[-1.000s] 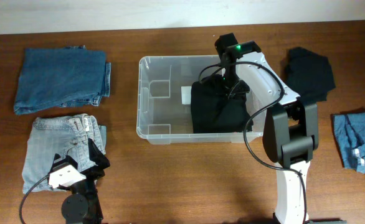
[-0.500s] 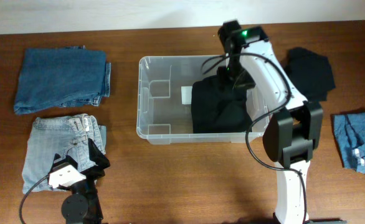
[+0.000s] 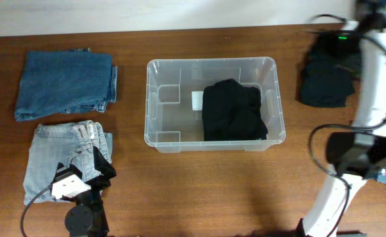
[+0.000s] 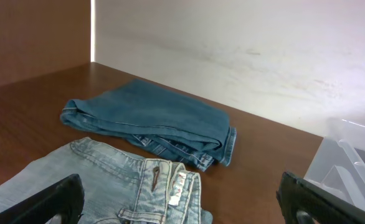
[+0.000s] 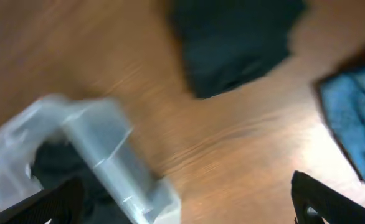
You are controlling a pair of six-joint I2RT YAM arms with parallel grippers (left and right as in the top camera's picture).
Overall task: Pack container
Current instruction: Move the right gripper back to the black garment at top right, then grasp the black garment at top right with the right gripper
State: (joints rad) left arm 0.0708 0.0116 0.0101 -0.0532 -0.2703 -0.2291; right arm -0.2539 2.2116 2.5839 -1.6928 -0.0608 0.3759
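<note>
Clear plastic container [image 3: 180, 122] sits mid-table, long axis left to right. It lies to the left of our right end effector [image 5: 192, 199], which hangs wide open and empty near the black pile [image 3: 323, 82]. Our left end effector [image 4: 182, 199] is open and empty too.

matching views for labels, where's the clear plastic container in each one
Overhead: container in the centre.
Left wrist: only a corner, at the lower right edge.
Right wrist: lower left, blurred.
Shared landmark: the brown wooden table under it, in all three views.
</note>
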